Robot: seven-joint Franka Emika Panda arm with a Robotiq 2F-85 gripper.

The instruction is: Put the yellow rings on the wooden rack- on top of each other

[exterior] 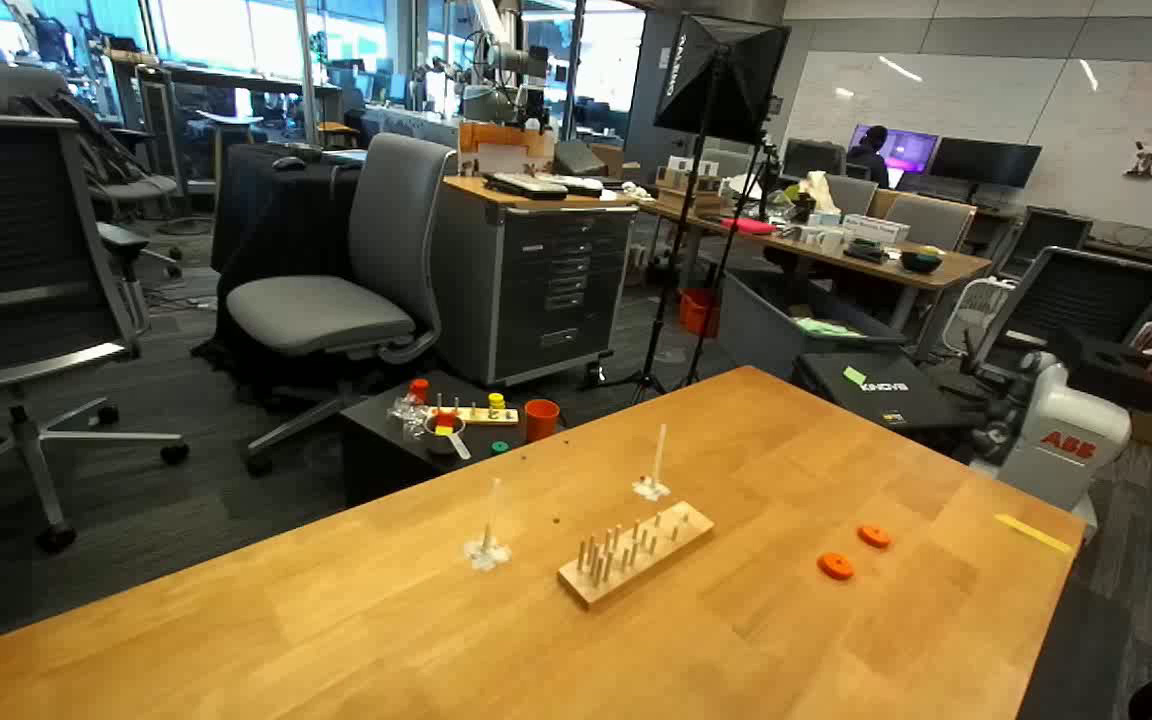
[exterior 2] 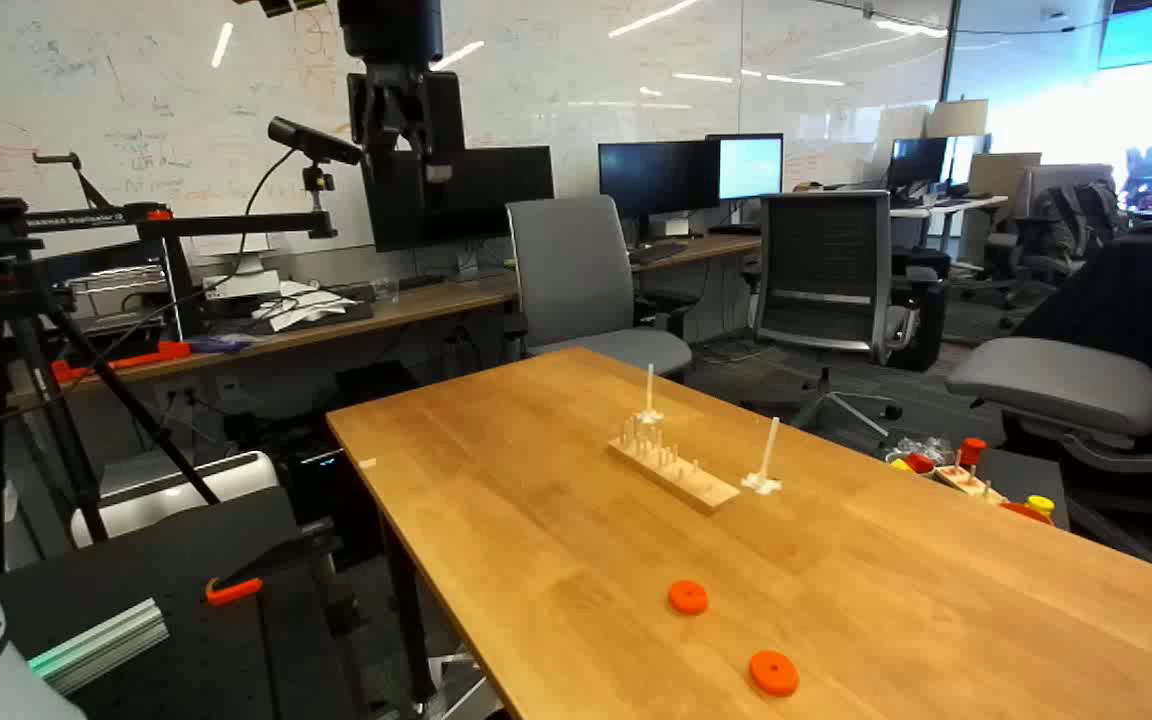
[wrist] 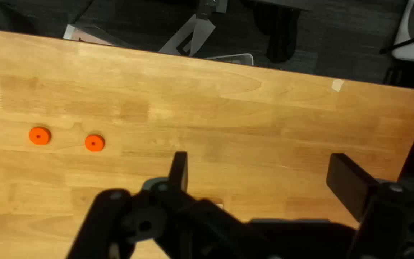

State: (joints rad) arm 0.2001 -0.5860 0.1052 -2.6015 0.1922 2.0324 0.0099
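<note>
Find two orange rings [wrist: 97, 142] flat on the surface [wrist: 264, 115], apart from the rack [exterior: 641, 556], set in from a long edge. Expect light, stiff, perhaps slippery plastic; pinch low across opposite sides of the rim. Note the claw [wrist: 259, 162] spread wide, gripping nothing.

Both exterior views slant down over the desk [exterior: 336, 620] from different angles, sharing wooden rack [exterior: 641, 558] and orange rings [exterior: 836, 567] — wrist view sits close behind the tool [wrist: 259, 162], faces steeply down — same rings in frame.
</note>
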